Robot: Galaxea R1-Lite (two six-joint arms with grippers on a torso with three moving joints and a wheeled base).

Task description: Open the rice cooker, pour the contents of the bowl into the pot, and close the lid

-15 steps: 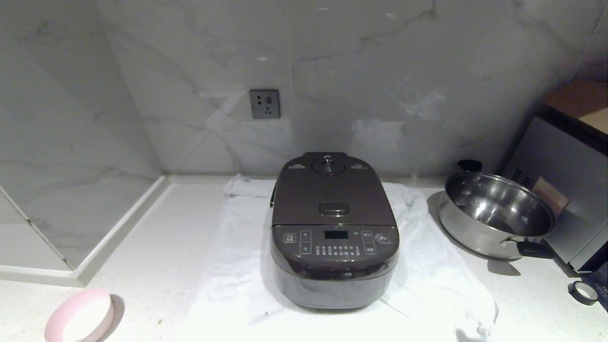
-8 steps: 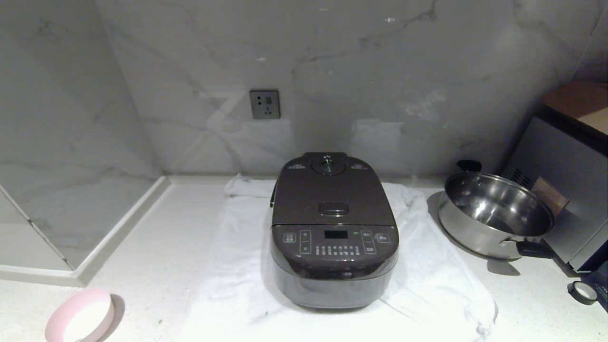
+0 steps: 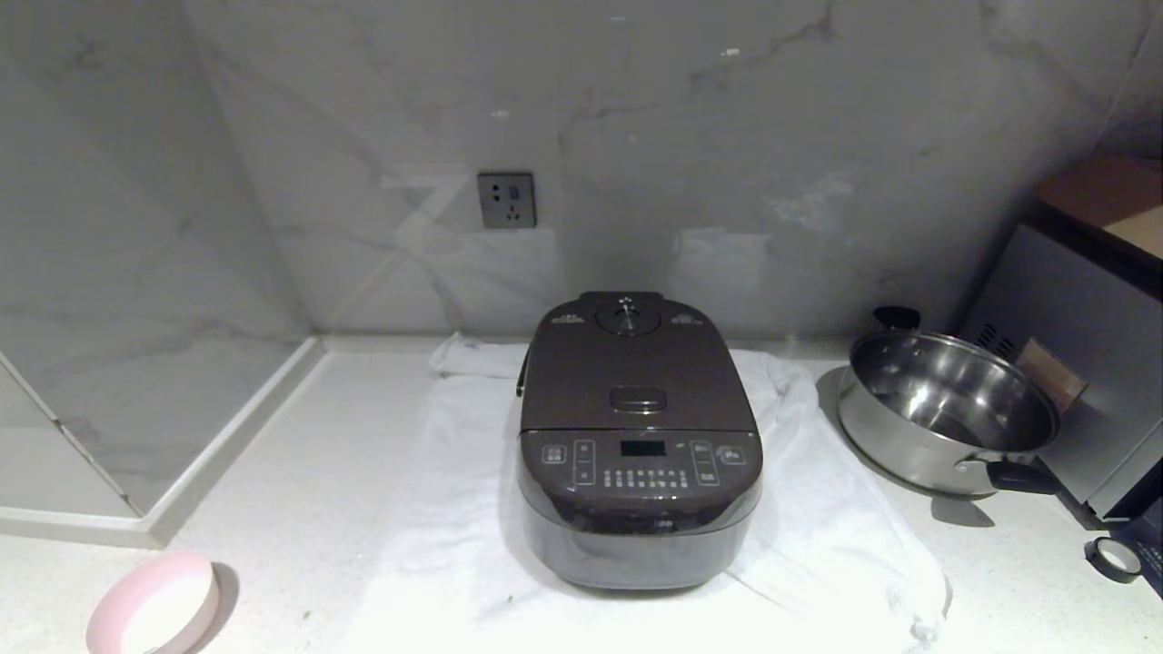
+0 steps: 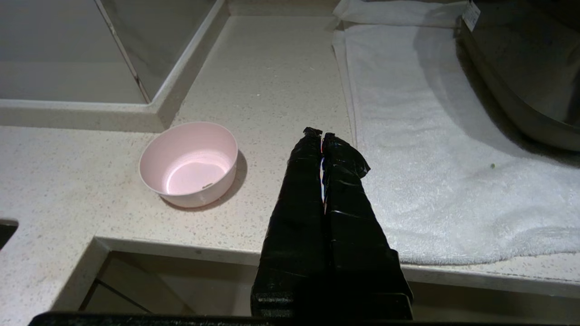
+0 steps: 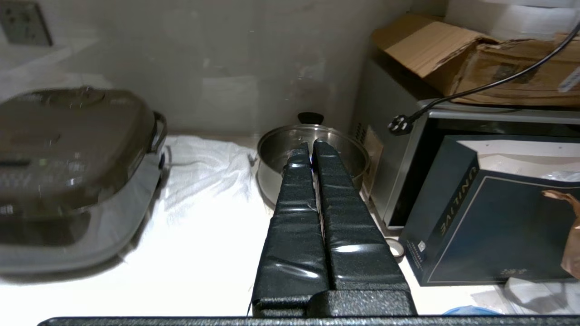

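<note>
The rice cooker [image 3: 636,472] stands on a white towel [image 3: 436,509] at the middle of the counter, its lid [image 3: 636,372] down, so the pot is hidden. The pink bowl [image 3: 153,607] sits near the counter's front left edge. In the left wrist view the bowl [image 4: 189,163] is upright and its inside looks bare. My left gripper [image 4: 321,133] is shut and empty, well above the front edge between bowl and towel. My right gripper [image 5: 311,146] is shut and empty, right of the cooker [image 5: 68,149], pointing at the steel pan.
A shiny steel pan [image 3: 945,409] with black handles stands right of the towel. Right of it is a steel appliance [image 3: 1081,363] with cardboard on top. A dark box [image 5: 489,208] and a tape roll [image 3: 1116,559] lie at the far right. A green speck [image 4: 492,166] lies on the towel.
</note>
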